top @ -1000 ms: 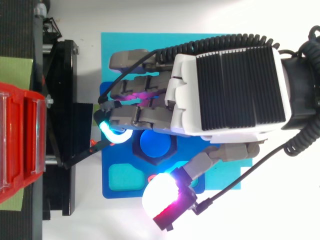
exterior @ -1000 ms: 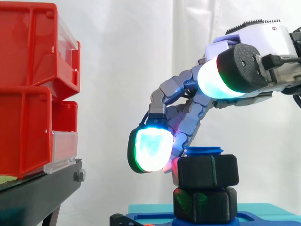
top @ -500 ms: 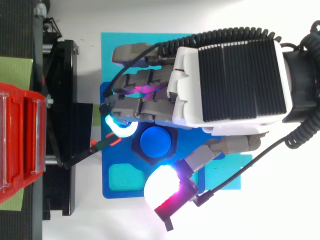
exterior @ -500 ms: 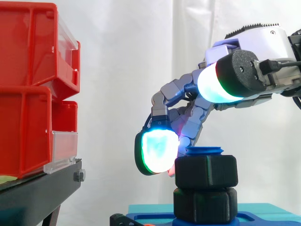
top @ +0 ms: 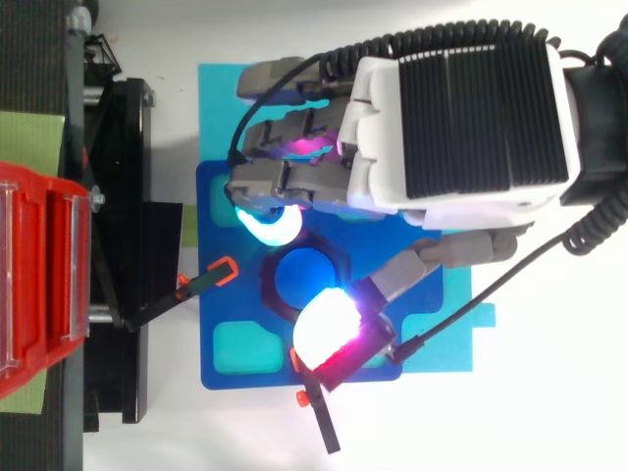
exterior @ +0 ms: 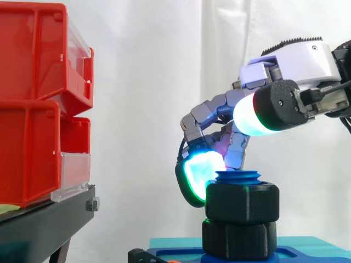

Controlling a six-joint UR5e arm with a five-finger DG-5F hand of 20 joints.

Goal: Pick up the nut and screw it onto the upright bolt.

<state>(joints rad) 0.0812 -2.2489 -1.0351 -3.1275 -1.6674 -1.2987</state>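
The black nut [exterior: 241,203] sits level on the blue upright bolt [exterior: 237,176], just above a second black nut [exterior: 238,239]. My hand [exterior: 290,68] reaches in from the right, its fingers curled down round the upper nut's left and far side. One cyan-green fingertip [exterior: 198,176] presses the nut's left face. The glowing thumb [exterior: 255,112] hangs higher, above the nut's near side. From above, the bolt top [top: 302,278] lies between the cyan fingertip [top: 270,224] and the thumb pad [top: 329,329], under my hand [top: 456,108].
The bolt stands on a blue base [top: 234,294] lying on a cyan mat [top: 221,98]. Red bins [exterior: 38,98] are stacked on a black stand [exterior: 44,224] at the left. An orange-tipped black clip [top: 211,275] points at the base's left edge.
My hand has swung right, towards the bolt. The fingertip came round against the nut and the thumb moved in over it. The tilted nut now sits level and slightly lower.
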